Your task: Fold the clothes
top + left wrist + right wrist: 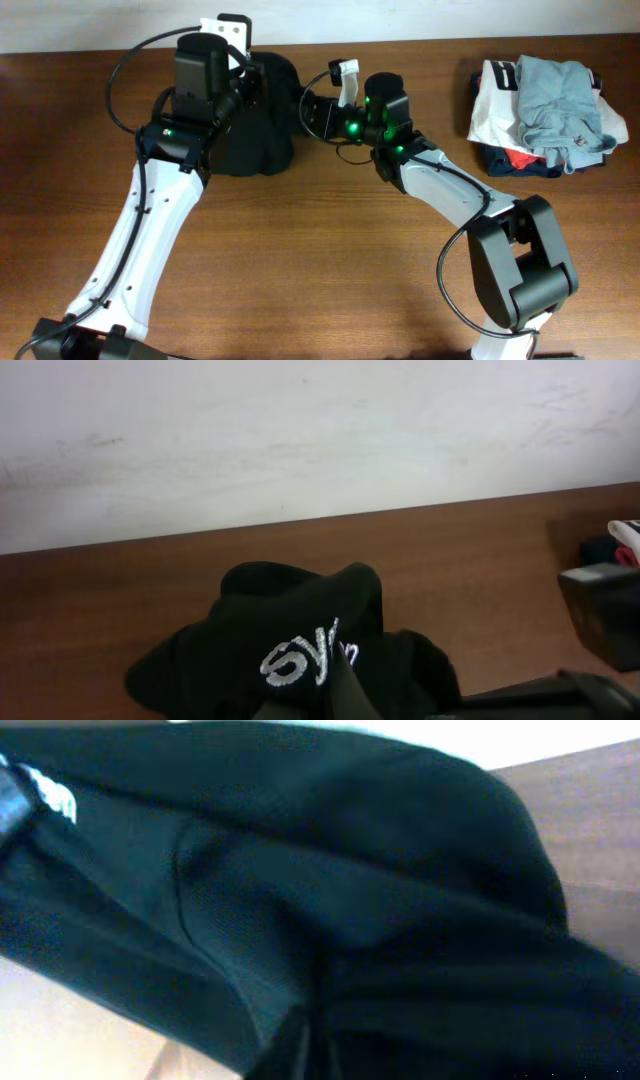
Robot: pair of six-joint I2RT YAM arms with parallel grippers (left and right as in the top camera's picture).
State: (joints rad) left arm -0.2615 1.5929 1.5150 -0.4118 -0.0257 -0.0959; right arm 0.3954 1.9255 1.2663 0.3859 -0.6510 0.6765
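Black top (260,145) sits bunched up, white embroidered lettering (300,657) showing.

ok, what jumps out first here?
A bunched black top sits near the far edge of the table, with the left gripper and right gripper both shut on its fabric. White stitched lettering shows on it in the left wrist view. A pile of white, grey-blue and navy garments lies far right.

left arm (150,230) reaches far forward, left gripper (248,74) pinched shut on the clothes (258,150); right arm (450,185) bends inward, right gripper (306,102) apparently clamped there too.
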